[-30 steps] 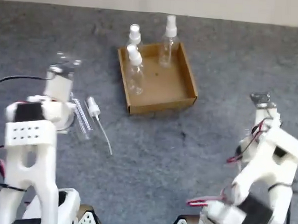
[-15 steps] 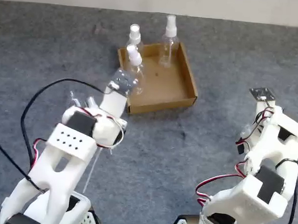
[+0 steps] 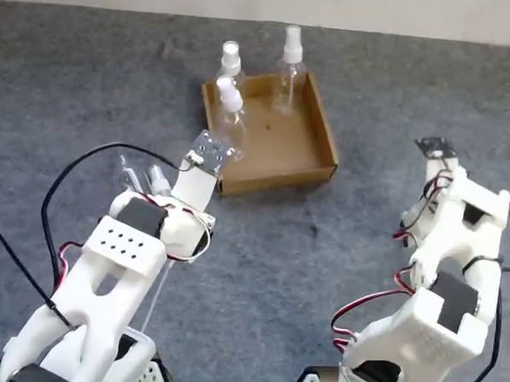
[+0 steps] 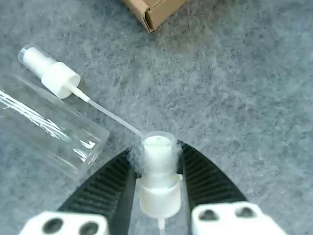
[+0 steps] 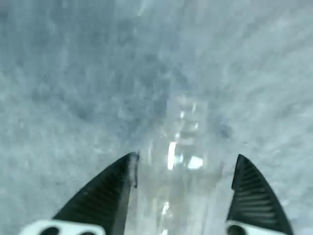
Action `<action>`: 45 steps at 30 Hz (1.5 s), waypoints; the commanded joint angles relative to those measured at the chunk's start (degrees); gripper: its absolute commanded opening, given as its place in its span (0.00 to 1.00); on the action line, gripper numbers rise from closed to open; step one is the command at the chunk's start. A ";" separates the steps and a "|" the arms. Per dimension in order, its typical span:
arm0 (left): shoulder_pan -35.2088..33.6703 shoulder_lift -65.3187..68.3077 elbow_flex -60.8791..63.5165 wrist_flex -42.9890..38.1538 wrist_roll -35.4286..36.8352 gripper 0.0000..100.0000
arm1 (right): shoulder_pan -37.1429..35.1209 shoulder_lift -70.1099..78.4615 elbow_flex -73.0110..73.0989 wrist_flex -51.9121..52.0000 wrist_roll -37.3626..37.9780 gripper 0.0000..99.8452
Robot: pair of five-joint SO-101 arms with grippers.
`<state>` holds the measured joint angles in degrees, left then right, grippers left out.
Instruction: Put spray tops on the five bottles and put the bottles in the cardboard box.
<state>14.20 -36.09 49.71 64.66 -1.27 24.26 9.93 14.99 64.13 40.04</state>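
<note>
My left gripper (image 4: 156,152) is shut on a white spray top (image 4: 157,181) with a clear cap, held above the carpet. In the high view it (image 3: 207,151) hangs by the front left corner of the cardboard box (image 3: 277,177). Beneath it lie another spray top (image 4: 55,76) with a long dip tube and an uncapped clear bottle (image 4: 46,133) on its side. My right gripper (image 5: 183,164) is open around a clear bottle (image 5: 178,161) and sits at the right (image 3: 434,151). Three bottles with tops, including one (image 3: 232,114) and another (image 3: 289,66), stand at the box.
Grey carpet covers the whole table (image 3: 354,93). The left arm's black cable (image 3: 76,169) loops over the lying bottle and top. Open carpet stretches between the box and the right arm.
My left arm has swung from the far left toward the box's front left corner, then settled slightly lower. The right arm has shifted a little, its gripper edging left and away.
</note>
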 commanded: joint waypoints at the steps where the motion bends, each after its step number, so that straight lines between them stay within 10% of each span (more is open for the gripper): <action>1: 1.01 -1.45 -0.22 -0.97 -1.49 0.00 | -1.54 -0.48 -6.64 3.03 -0.97 0.25; 19: 1.01 -1.45 -0.22 -0.97 -1.49 0.00 | 1.45 7.69 -9.63 4.35 1.23 0.24; 31: 1.01 -1.71 -0.22 -0.97 -1.49 0.00 | 1.45 7.16 -12.09 9.71 1.14 0.02; 45: -13.41 -1.80 -11.56 -0.62 -1.05 0.00 | -26.15 -30.55 -2.68 12.79 -15.65 0.00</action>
<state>4.70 -36.09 42.95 64.57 -2.15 5.71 -8.26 4.44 81.10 27.38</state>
